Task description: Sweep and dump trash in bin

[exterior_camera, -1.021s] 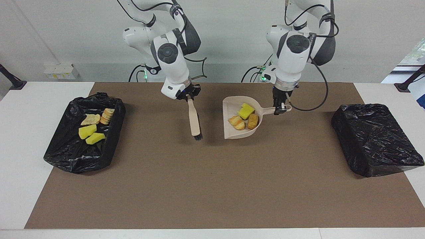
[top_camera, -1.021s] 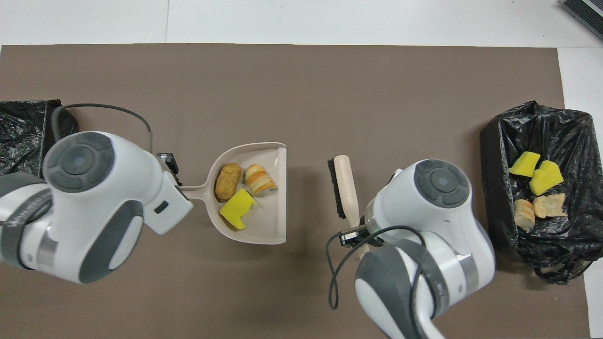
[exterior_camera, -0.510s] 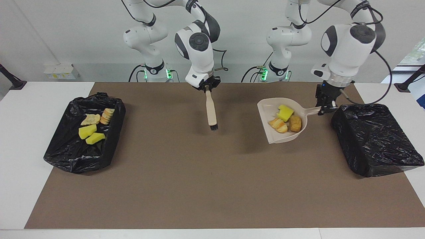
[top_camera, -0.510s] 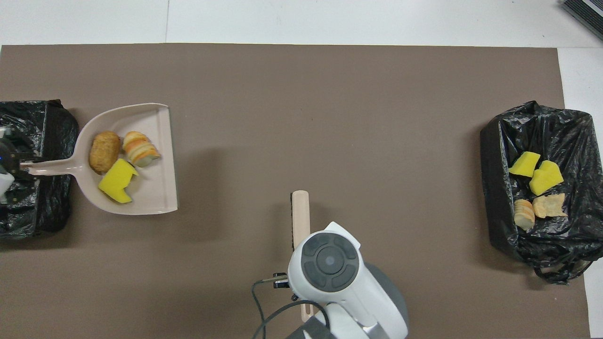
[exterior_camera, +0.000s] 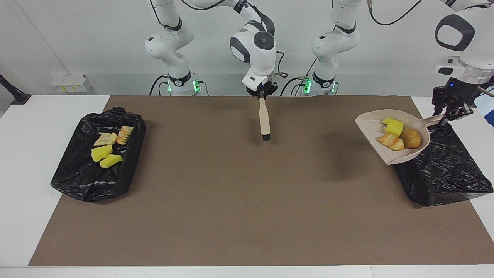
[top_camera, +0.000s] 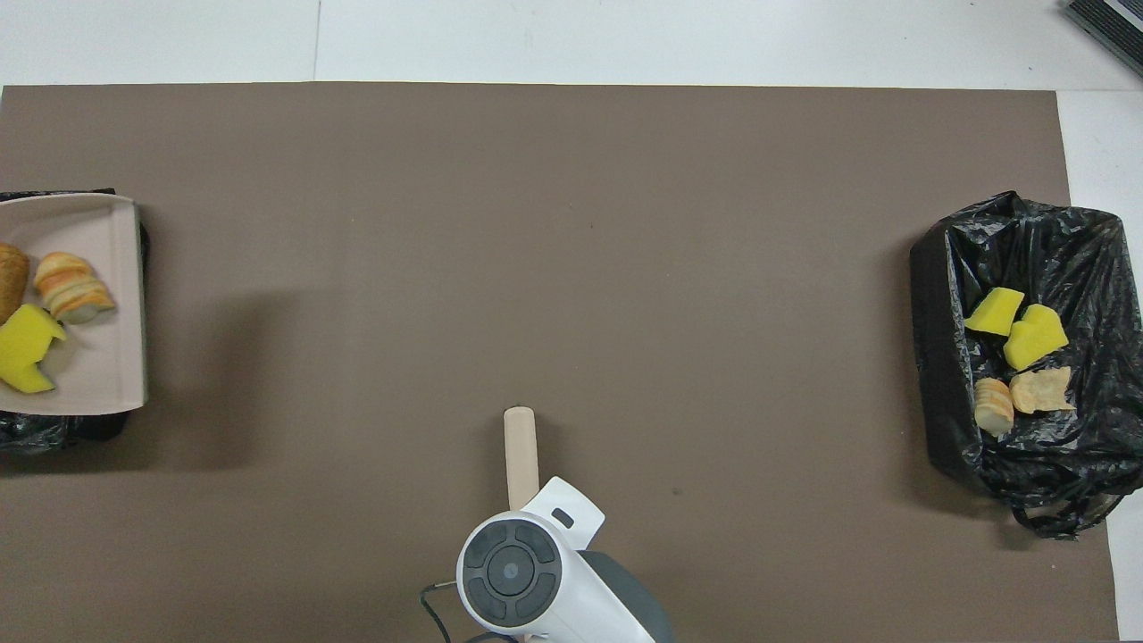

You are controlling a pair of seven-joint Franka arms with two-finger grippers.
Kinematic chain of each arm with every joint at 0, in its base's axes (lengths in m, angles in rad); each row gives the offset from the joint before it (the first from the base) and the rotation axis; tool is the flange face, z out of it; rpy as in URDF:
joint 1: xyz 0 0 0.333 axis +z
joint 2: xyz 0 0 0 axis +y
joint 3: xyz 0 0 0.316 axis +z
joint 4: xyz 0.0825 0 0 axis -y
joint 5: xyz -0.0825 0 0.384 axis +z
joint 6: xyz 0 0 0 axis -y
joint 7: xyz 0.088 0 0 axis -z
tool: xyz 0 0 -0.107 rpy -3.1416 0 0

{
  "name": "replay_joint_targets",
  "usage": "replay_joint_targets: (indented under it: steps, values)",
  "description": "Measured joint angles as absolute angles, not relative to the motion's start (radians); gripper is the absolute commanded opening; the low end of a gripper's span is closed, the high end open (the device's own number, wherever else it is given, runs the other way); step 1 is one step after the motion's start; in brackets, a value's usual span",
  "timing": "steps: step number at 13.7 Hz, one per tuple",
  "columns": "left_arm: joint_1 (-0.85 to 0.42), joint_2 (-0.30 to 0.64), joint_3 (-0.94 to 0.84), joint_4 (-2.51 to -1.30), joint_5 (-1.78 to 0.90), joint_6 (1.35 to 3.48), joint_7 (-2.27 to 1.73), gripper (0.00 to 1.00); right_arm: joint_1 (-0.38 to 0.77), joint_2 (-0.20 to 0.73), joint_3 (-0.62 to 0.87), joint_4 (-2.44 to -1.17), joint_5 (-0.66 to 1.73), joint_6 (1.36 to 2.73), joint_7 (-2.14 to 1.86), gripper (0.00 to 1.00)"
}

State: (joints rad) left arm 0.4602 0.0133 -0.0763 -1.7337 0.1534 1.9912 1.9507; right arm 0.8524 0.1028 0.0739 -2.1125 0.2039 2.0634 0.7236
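Brown surface carries two black bins; left end effector, clamped on the dustpan, holds three trash pieces over one bin; right end effector grips the brush; four pieces lie in the other bin.

- Table: white top, largely covered by a brown mat.
- Open black-lined bin: on the mat at the right arm's end, overlapping the mat's edge.
- Black-bagged bin: on the mat at the left arm's end, likewise at the mat's edge.
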Motion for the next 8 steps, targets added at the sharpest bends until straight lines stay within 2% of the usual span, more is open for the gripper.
replay_joint_targets:
  steps: [4,5,6,7,8]
  values:
    - [0.543,0.103,-0.076,-1.67,0.329,2.137,1.985,0.0,0.869,0.121,0.073,-2.118,0.192,2.063,0.793,0.0]
    - [0.55,0.118,-0.075,-1.667,0.375,2.17,1.985,0.0,0.876,0.121,0.073,-2.121,0.182,2.063,0.81,0.12]
    - [0.554,0.131,-0.076,-1.667,0.425,2.186,1.981,0.0,0.881,0.121,0.073,-2.123,0.175,2.063,0.819,0.8]
    - [0.554,0.14,-0.078,-1.666,0.486,2.192,1.962,0.0,0.883,0.121,0.073,-2.125,0.17,2.063,0.821,1.0]
    - [0.554,0.146,-0.082,-1.666,0.551,2.193,1.933,0.0,0.884,0.121,0.073,-2.124,0.161,2.063,0.821,1.0]
